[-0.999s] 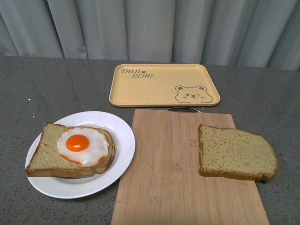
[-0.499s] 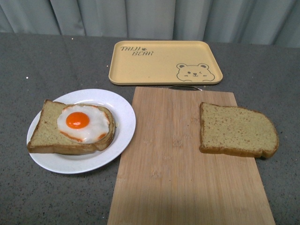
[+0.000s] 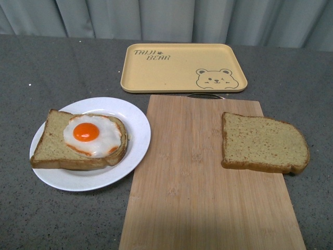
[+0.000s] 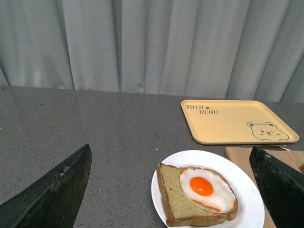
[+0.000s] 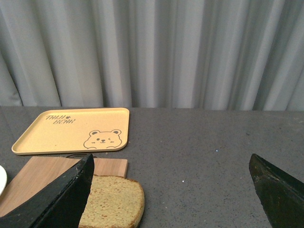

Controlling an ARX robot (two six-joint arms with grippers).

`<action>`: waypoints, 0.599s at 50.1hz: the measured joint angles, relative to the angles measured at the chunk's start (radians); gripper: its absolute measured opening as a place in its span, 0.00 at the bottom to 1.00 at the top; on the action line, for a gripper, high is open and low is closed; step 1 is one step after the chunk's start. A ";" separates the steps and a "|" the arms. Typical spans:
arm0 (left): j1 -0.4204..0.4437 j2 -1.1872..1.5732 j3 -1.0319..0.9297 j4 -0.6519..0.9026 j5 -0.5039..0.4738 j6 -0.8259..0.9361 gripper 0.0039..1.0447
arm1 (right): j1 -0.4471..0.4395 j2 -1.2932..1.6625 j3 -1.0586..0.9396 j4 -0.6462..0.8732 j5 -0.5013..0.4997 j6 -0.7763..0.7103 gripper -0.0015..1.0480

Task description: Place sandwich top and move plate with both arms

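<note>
Currently: both grippers wide open and empty, top slice on the board

Left gripper (image 4: 170, 148): the two dark fingers (image 4: 57, 190) sit at opposite edges of its wrist view, spread wide, with nothing between them. It holds nothing and hangs above the table (image 3: 52, 67), short of the plate (image 3: 132, 130).

Right gripper (image 5: 171, 156): same picture. Jaws spread wide, nothing gripped, clear of the bread in front of it.

Sandwich top (image 3: 263, 143): lies flat on the right side of the wooden cutting board (image 3: 192, 182), rounded end pointing right and overhanging the board's right edge a little. Nothing on it, nothing touching it.

The plate is left of the board, on the grey table. Its right rim meets the board's left edge; can't tell whether it rides on the board or only touches it. On the plate is the other bread slice (image 3: 52, 151) with a fried egg (image 3: 92, 136) on top, the yolk roughly centred on the white. That slice is well apart from the sandwich top, with bare board between them.

Yellow bear tray (image 3: 177, 70): beyond the board, just behind its far edge, lying flat with nothing on it. A grey curtain (image 3: 156, 18) hangs behind the table.
</note>
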 joint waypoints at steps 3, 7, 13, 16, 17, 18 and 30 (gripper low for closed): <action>0.000 0.000 0.000 0.000 0.000 0.000 0.94 | 0.000 0.000 0.000 0.000 0.000 0.000 0.91; 0.000 0.000 0.000 0.000 0.000 0.000 0.94 | 0.000 0.000 0.000 0.000 0.000 0.000 0.91; 0.000 0.000 0.000 0.000 -0.001 0.000 0.94 | 0.079 0.146 0.000 0.156 0.351 -0.184 0.91; 0.000 0.000 0.000 0.000 0.000 0.000 0.94 | 0.057 0.249 0.001 0.225 0.352 -0.226 0.91; 0.000 0.000 0.000 0.000 0.000 0.000 0.94 | 0.045 0.292 0.002 0.252 0.339 -0.233 0.91; 0.000 0.000 0.000 0.000 0.000 0.000 0.94 | 0.034 0.338 0.003 0.280 0.323 -0.240 0.91; 0.000 0.000 0.000 0.000 0.000 0.000 0.94 | -0.068 0.847 0.124 0.447 0.072 -0.164 0.91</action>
